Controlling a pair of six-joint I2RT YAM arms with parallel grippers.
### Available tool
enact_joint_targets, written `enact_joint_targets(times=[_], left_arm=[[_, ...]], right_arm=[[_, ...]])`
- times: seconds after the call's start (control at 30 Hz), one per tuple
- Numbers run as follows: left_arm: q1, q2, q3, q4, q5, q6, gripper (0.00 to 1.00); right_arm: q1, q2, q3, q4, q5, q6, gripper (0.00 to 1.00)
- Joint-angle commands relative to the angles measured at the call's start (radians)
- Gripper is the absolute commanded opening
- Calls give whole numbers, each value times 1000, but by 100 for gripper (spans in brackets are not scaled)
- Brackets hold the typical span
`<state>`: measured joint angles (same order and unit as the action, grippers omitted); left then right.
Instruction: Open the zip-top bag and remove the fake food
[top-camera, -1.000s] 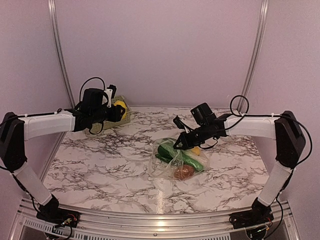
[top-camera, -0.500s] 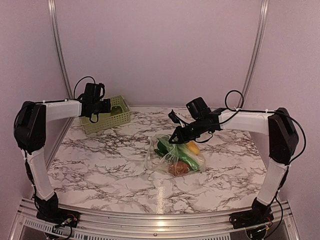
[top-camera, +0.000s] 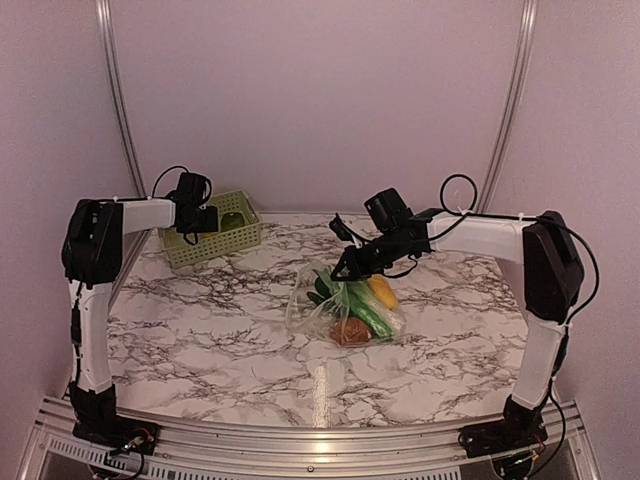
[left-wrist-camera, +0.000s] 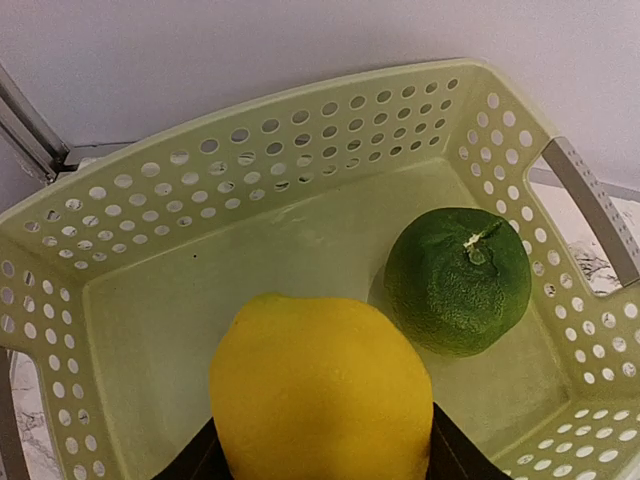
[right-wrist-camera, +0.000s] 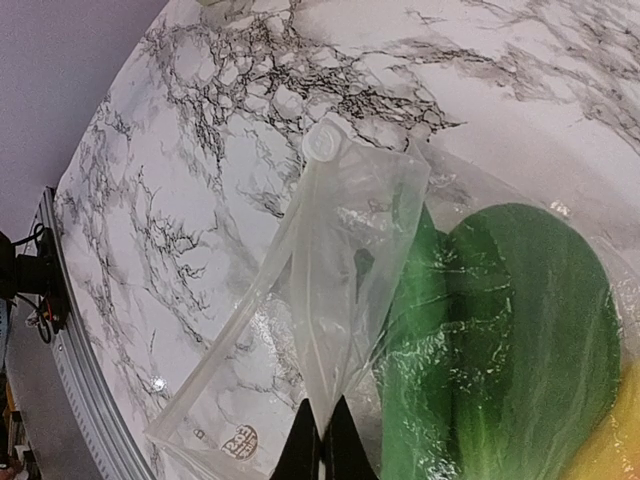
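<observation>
The enclosure has plain lilac walls (top-camera: 320, 100) with two aluminium rails (top-camera: 118, 110) rising at the far corners. The table (top-camera: 200, 330) is a white marble-pattern surface with dark veining, and a metal rail runs along its near edge.

The light green basket (top-camera: 210, 232) stands at the far left corner of the table, against the wall. A green lime (left-wrist-camera: 458, 280) rests on its floor at the right.

The zip-top bag (top-camera: 320, 312) lies at mid-table, right of centre and well apart from the basket. Its long axis runs roughly left to right. Its far edge is lifted off the surface; the near part rests on the marble. The pinched edge is probably the mouth, but the clear film makes this uncertain.

The fake food (top-camera: 365, 315) inside consists of green pieces at centre, a yellow piece at the far right and an orange-brown piece at the near side.

The left gripper (top-camera: 210, 220) is over the basket, clamped on a yellow lemon (left-wrist-camera: 320, 390). The right gripper (right-wrist-camera: 322, 440) has its jaws closed narrow on the bag film.
</observation>
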<state>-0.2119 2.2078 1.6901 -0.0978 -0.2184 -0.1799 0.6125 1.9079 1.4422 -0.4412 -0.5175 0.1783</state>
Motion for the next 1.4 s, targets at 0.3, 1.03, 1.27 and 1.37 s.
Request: enact_joint_targets(times=[0.3,1.03,1.27,1.37], left_arm=[[32,78,136,-122,27,-22,81],[-105,-569,-583,268,434,7,74],[-285,-643,-777,393,507,-44,68],[-356,-634,-816,436,514,-81,67]], right_arm=[[-9,42,75,-39,-45,-11,0],[-9,13,44,10,-85,32,0],[-8,-8,12,43,-101,60,0],[-8,-14,5,51,-104,66,0]])
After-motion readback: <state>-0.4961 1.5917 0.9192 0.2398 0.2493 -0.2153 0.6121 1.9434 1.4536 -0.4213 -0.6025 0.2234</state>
